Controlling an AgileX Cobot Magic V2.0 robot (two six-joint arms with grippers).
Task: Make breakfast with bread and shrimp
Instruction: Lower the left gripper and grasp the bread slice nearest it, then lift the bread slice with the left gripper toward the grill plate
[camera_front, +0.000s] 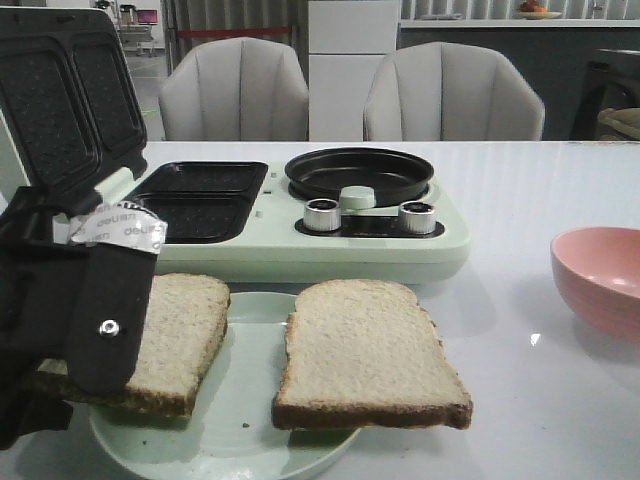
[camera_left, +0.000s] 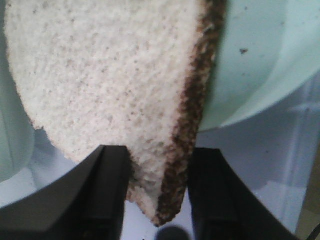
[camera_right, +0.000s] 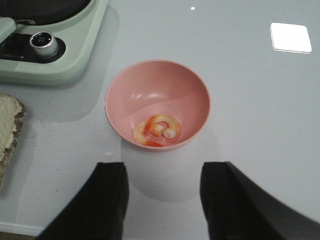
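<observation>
Our left claw (camera_left: 156, 200) has its two black fingers pressed on either side of a corner of the pale, brown-crusted bread slice (camera_front: 178, 340) on the left; we judge this edge grip is chosen so the slice can be carried to the open mint-green breakfast maker (camera_front: 330, 232) behind. That slice and its twin, the second white slice (camera_front: 368, 352), lie side by side on a round pale-green plate (camera_front: 235, 440). Our right claw (camera_right: 162, 197) hangs with fingers apart and empty, over the white table (camera_right: 260, 110), just short of a pink bowl (camera_right: 157, 102). Only the right wrist view shows the curled orange-pink shrimp (camera_right: 157, 131) lying in the bottom of that bowl; the front view catches merely the bowl's rim and outer side. Only the left wrist view shows the pinch itself.
</observation>
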